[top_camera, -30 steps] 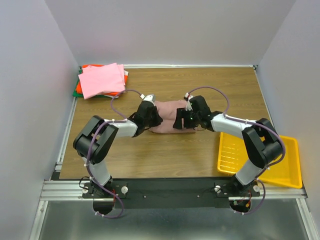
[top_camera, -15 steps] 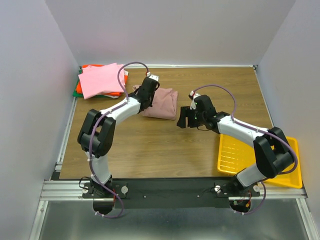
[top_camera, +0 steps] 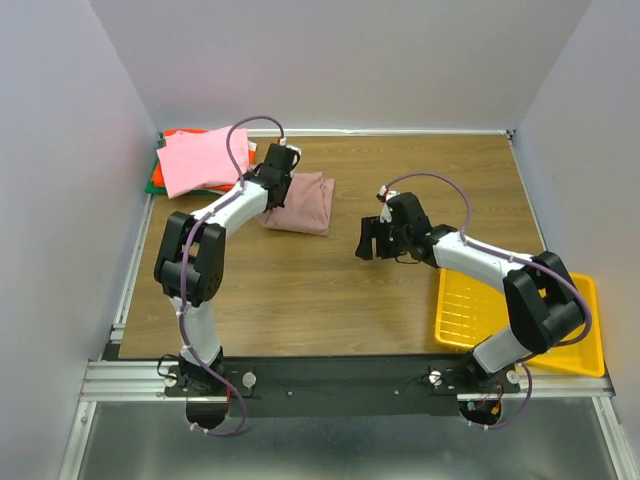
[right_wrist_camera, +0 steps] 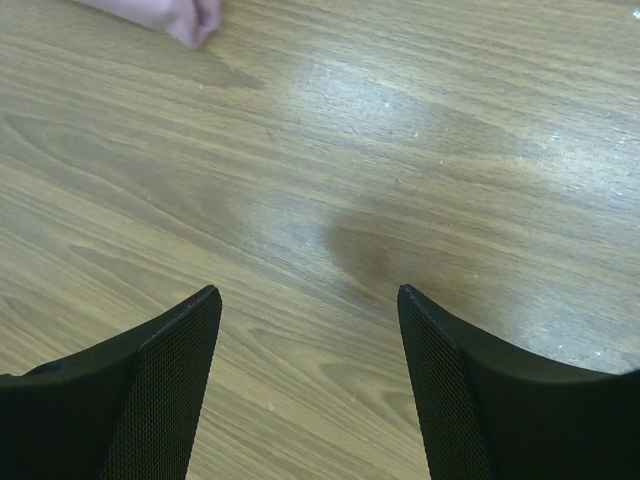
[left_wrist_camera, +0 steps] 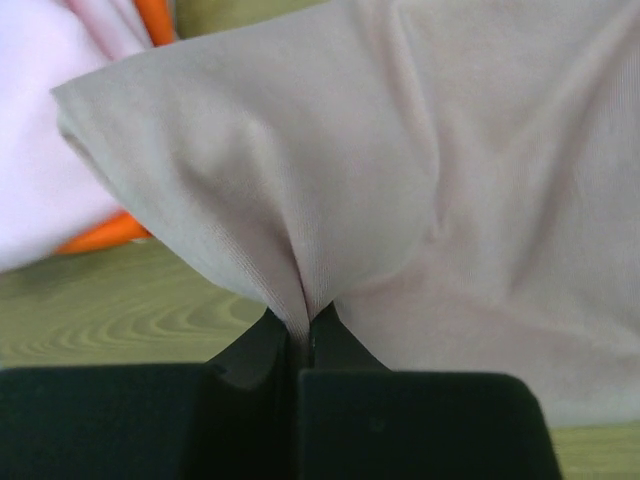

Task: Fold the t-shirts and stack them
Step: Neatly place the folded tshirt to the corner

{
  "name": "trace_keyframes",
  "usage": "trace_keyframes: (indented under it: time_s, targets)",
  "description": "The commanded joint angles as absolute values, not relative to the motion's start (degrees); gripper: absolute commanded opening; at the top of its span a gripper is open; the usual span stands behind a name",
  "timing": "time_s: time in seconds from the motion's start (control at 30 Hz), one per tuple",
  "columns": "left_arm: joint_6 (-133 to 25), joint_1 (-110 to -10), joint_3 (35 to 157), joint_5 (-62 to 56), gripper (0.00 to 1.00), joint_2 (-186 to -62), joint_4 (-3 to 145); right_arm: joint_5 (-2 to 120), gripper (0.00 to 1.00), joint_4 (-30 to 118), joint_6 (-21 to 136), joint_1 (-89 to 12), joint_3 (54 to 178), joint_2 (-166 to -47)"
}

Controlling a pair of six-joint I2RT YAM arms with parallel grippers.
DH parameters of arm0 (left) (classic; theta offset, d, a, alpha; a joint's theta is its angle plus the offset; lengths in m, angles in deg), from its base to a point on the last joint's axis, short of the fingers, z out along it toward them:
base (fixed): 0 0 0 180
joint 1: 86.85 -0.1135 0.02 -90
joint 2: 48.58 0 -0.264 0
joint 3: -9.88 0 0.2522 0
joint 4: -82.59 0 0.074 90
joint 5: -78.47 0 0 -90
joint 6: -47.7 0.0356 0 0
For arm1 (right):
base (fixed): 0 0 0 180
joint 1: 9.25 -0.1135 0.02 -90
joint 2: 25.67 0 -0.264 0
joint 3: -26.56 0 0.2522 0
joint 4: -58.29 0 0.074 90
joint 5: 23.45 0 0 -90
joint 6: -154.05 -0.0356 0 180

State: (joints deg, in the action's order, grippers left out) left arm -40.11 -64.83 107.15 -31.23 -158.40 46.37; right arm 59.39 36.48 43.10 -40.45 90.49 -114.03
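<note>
Since a sec ago, both my arms were on the mauve tee (top_camera: 307, 204) mid-counter; now it has slid left and back twd the stack, dragged by my left gripper (top_camera: 277, 187), while my right gripper (top_camera: 367, 240) has let go and stayed about where it was.

Top view: mauve tee lies folded on the counter (top_camera: 300, 290), just right of the stack in the far-left corner. Stack = bright pink tee (top_camera: 203, 160) on top, orange-red tee (top_camera: 182, 133) peeking out under it, green tee (top_camera: 155, 186) showing at the left edge. L gripper sits at the mauve tee's left edge, betw it and the stack. R gripper hovers over bare wood, near the tee's right side but apart from it. Yellow tray (top_camera: 470, 312) sits at the near-right, under my right arm.

Left wrist view: L gripper (left_wrist_camera: 303, 335) is clamped tight on a pinch of the mauve tee (left_wrist_camera: 400, 180); cloth bunches into a crease right at the fingertips and fans out above. Pink tee (left_wrist_camera: 40, 190) and a strip of the orange-red tee (left_wrist_camera: 110, 235) sit upper left, w/ counter (left_wrist_camera: 120, 310) below them.

Right wrist view: R gripper (right_wrist_camera: 308, 297) stands wide apart, nothing betw the fingers, only counter (right_wrist_camera: 420, 150) beneath. A corner of the mauve tee (right_wrist_camera: 175, 15) just shows at the top-left edge, well clear of both fingers.
</note>
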Motion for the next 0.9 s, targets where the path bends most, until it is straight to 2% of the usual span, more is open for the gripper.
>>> trace_keyframes:
  time_s: [0.0,0.33,0.67,0.87]
  targets:
    - [-44.56,-63.92,101.18,-22.17,0.00,-155.46,47.19,59.70,0.78,35.22,42.96,-40.80,92.17,-114.53]
    - [-56.01,-56.01,75.26,-12.07,0.00,-143.68,60.98,54.16,0.78,35.65,42.34,-40.89,99.90,-115.84]
    - [-60.85,-54.51,62.76,-8.01,0.00,-132.17,68.56,44.06,0.75,41.89,43.31,-41.07,105.27,-122.78]
    - [-62.60,-54.60,59.94,-8.54,0.00,-129.79,70.50,40.27,0.73,44.00,42.61,-42.12,101.76,-125.68]
